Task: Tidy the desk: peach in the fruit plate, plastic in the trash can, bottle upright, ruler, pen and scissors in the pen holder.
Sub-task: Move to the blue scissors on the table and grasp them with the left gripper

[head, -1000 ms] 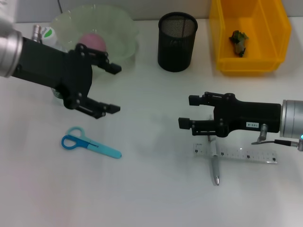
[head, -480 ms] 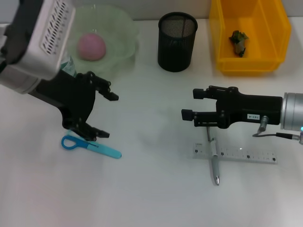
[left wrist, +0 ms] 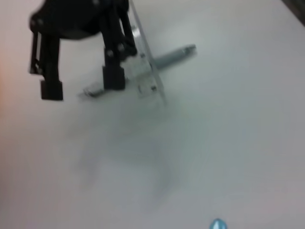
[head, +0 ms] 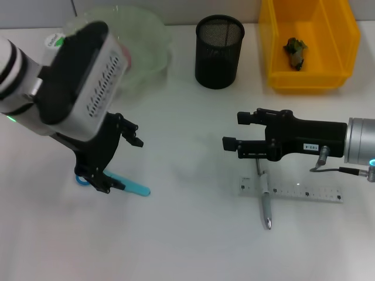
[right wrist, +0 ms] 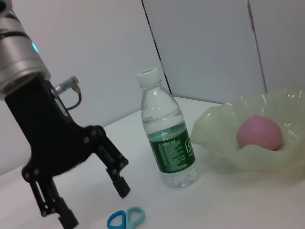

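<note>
black left gripper point(head: 114, 161) spread over light-blue-handled scissors point(head: 126, 185) | black right gripper point(head: 233, 131) spread above slim silver-grey pen point(head: 265, 202), clear ruler point(head: 304, 192)

A white left arm with black bands is seen in the head view, ending in a black block with a white ribbed panel and a black left gripper point(head: 114, 161). The right gripper point(head: 238, 130) is black too (a small white label on its body), joined to a silver cuff with a thin grey cable
</note>
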### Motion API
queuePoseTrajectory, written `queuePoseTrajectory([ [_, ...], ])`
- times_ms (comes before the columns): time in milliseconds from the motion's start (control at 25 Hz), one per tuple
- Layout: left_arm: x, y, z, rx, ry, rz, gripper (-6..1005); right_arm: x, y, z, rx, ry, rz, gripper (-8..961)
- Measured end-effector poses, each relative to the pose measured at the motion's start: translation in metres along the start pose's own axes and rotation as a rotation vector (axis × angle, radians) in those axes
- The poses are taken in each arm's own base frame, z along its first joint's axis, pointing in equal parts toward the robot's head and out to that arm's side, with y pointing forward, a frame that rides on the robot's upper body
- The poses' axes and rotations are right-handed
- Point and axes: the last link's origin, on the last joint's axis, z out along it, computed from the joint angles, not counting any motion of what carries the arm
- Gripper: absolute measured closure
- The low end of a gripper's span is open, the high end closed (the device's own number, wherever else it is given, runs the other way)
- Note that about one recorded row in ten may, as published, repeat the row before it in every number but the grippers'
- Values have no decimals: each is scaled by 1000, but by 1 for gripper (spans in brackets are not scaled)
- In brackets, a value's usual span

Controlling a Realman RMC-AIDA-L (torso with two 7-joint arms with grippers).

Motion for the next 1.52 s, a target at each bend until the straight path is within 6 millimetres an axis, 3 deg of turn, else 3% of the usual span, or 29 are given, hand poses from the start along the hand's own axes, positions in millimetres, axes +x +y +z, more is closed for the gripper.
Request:
queuePoseTrajectory([
  [840, 9, 2, 32, -51, -179, 92, 223, 9, 4, -2, 7, 0, 23, 125],
  [1520, 6, -4, 36, -47, -243, 117, 234, 11, 4, -4, 16, -10, 40, 124],
])
